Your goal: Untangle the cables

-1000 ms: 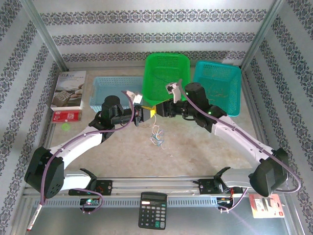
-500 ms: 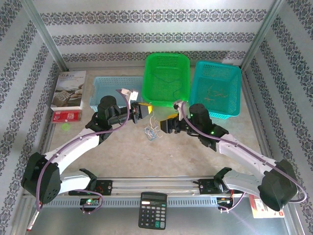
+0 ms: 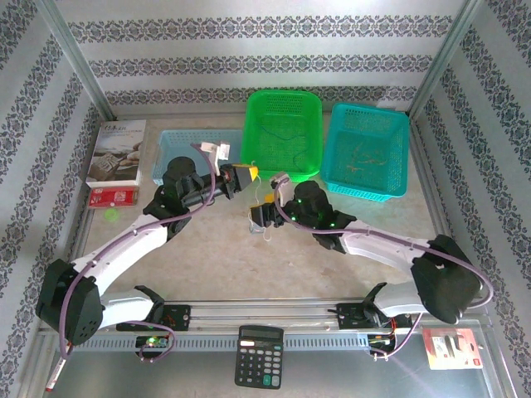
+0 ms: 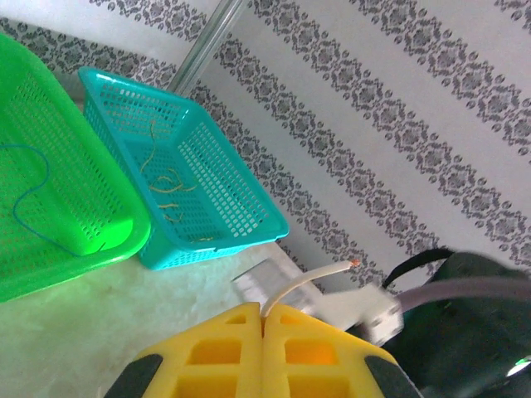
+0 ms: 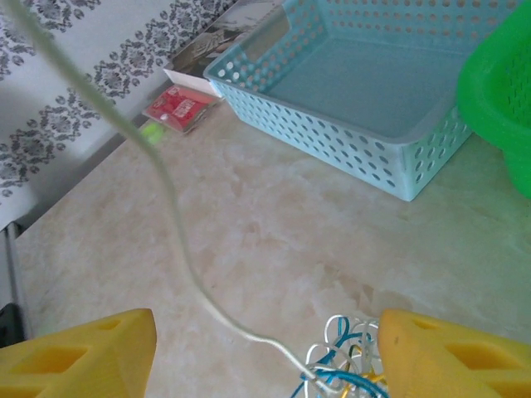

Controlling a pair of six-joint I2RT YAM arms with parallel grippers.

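The cables (image 5: 342, 375) are a small knot of thin white, blue and yellow wires lying on the table; in the top view the cables (image 3: 265, 228) sit mid-table. One white wire (image 5: 170, 199) rises out of the knot toward my left gripper (image 4: 264, 313). That gripper is shut on this wire, whose bare end (image 4: 348, 264) pokes out past the yellow fingers. It hangs above the table near the green basket as the left gripper (image 3: 241, 174). My right gripper (image 5: 267, 336) is well above the table and open, with the knot just inside its right finger (image 5: 452, 356). The right gripper (image 3: 259, 217) is beside the knot.
A green basket (image 3: 282, 133) with a blue wire in it, a teal basket (image 3: 367, 151) with yellowish wires, and a light blue basket (image 3: 184, 154) stand at the back. A book (image 3: 116, 151) and red packet (image 3: 111, 196) lie left. A calculator (image 3: 259, 356) sits at the near edge.
My right gripper has swung left and down from near the green basket to the knot and opened its jaws. The left gripper, still holding the white wire, drifted slightly back.
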